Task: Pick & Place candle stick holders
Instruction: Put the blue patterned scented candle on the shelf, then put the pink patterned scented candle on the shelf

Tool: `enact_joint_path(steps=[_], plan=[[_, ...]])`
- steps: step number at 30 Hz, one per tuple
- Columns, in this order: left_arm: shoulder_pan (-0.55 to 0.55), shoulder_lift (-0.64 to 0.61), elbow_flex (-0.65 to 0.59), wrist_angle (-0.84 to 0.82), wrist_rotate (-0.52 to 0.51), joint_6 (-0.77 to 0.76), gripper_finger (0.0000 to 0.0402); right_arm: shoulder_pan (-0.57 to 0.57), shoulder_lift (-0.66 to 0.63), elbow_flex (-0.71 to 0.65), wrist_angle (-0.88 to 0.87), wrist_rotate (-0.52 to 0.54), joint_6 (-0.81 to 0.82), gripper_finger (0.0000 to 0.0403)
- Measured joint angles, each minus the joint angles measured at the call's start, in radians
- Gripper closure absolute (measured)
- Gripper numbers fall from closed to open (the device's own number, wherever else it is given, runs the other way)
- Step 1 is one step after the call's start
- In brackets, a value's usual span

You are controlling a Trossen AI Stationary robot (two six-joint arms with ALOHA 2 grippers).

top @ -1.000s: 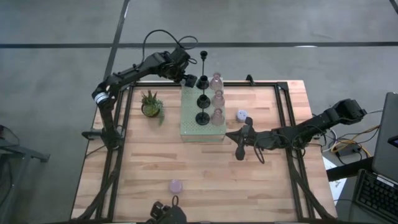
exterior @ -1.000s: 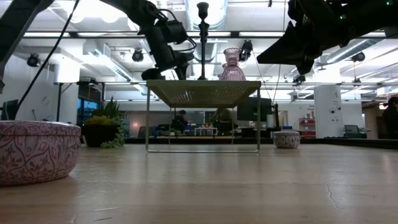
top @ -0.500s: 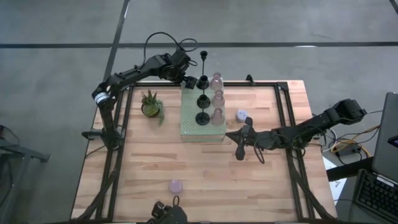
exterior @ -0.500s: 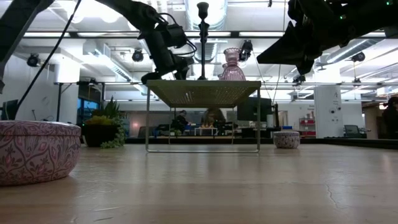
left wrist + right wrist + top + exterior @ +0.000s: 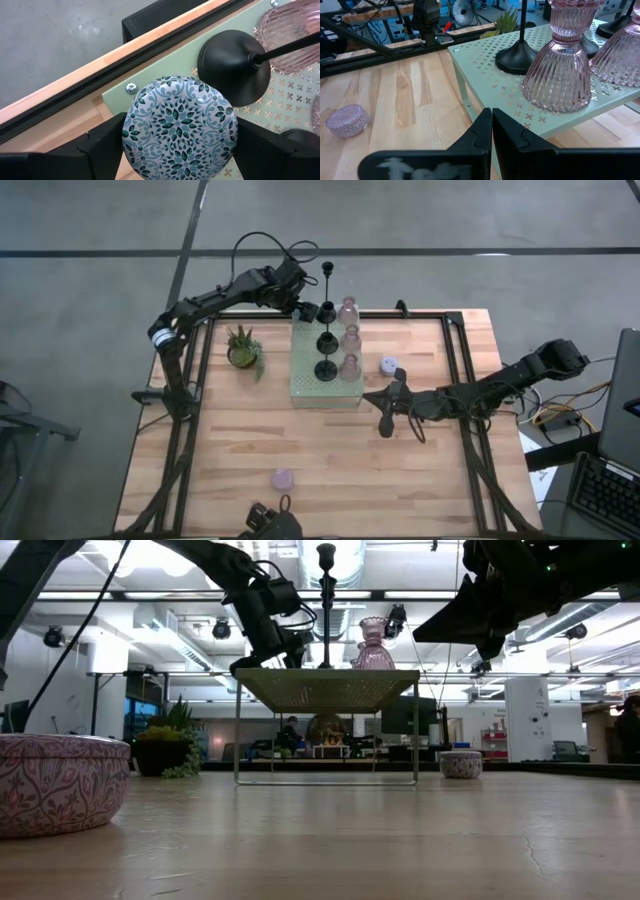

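A light wooden table (image 5: 330,440) carries everything. Standing directly on it are a pale green perforated board (image 5: 325,385) on thin legs just beside the right gripper (image 5: 383,413), a small potted plant (image 5: 243,347) near the left arm, and two stubby patterned holders: one (image 5: 389,365) just beyond the right gripper, another (image 5: 284,478) well apart from it near the front edge.

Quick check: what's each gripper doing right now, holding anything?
Left gripper: jaws closed around the blue patterned holder, at the green board's far corner.
Right gripper: jaws shut, empty, beside the board.

2 dark arms, looped blk cables
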Motion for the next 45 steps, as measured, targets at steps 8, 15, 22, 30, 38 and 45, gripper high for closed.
enact_joint_path(steps=[8,15,22,30,38,45], plan=[[0.000,0.000,0.000,0.002,-0.002,0.013,0.0053,0.000,0.000,0.000,0.000,0.000,0.000,0.0394],[-0.001,-0.001,0.000,0.005,-0.002,0.033,0.0043,0.000,0.000,0.000,0.000,0.000,0.000,0.0394],[-0.002,-0.010,0.012,-0.031,-0.002,0.066,0.0044,0.000,0.000,0.000,0.000,0.000,0.000,0.0394],[-0.002,-0.042,0.015,-0.030,-0.007,0.082,0.0044,0.000,0.000,0.000,0.000,0.000,0.000,0.0394],[-0.011,-0.119,0.016,-0.124,-0.007,0.093,0.0044,0.000,0.000,0.000,0.000,0.000,0.000,0.0394],[-0.066,-0.205,-0.003,-0.331,-0.007,0.122,0.0044,0.000,0.000,0.000,0.000,0.000,0.000,0.0394]])
